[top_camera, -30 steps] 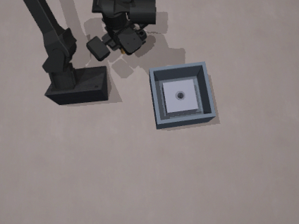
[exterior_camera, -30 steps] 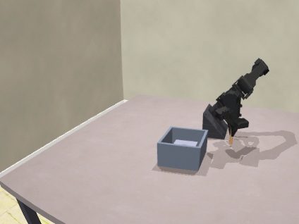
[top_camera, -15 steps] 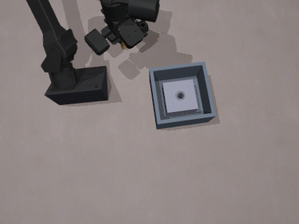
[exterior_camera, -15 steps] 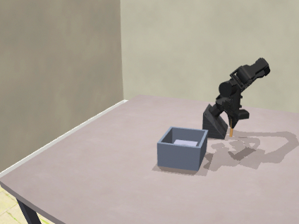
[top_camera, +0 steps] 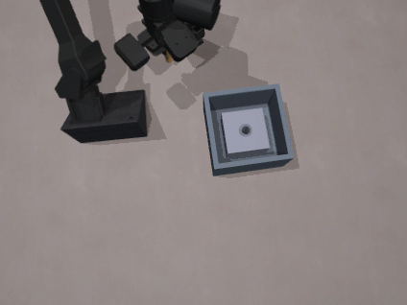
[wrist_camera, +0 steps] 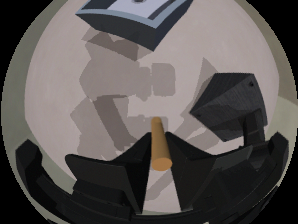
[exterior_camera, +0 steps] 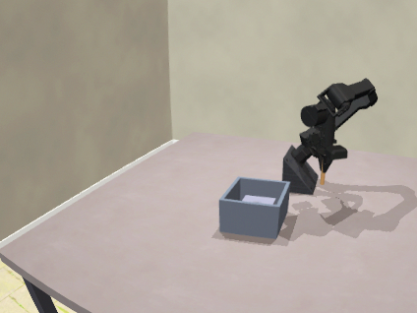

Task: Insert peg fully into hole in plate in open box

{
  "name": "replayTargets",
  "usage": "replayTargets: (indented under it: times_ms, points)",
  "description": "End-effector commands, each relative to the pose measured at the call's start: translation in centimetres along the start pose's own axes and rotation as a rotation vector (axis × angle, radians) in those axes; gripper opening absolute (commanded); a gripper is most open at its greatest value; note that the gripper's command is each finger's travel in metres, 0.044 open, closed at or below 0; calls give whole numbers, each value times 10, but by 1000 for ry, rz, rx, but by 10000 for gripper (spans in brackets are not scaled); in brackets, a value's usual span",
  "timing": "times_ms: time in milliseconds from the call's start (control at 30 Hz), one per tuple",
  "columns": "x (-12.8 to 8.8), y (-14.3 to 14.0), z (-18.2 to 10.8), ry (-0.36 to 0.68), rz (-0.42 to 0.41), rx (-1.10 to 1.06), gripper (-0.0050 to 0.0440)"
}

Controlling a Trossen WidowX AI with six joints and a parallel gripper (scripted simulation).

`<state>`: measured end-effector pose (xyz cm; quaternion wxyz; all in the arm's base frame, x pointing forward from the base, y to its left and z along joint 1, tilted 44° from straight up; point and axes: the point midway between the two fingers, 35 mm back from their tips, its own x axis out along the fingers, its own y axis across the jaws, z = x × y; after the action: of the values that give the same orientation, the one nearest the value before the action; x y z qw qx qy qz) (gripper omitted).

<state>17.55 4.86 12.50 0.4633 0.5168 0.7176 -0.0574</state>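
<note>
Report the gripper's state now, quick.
Gripper: shut on the orange peg, held upright above the table, off to the side of the open box.

one peg (wrist_camera: 158, 144); one open box (top_camera: 285, 126), one plate (top_camera: 232, 140) inside; one arm (top_camera: 79, 62), one gripper (wrist_camera: 160, 175)

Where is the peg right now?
The peg hangs upright in the closed gripper, lifted above the table beside the arm's base, to the right of the box in the exterior view.
</note>
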Motion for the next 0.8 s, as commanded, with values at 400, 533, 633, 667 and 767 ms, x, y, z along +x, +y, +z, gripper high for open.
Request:
replayTargets:
  times_ms: [400, 533, 633, 667, 767]
  points:
    - [-18, 11, 41, -6, 0, -6, 0]
    - [-23, 12, 53, -5, 0, -7, 0]
    - [-26, 12, 62, -4, 1, -8, 0]
    - [-27, 12, 66, -3, 1, -8, 0]
    - [-30, 12, 75, -2, 1, -9, 0]
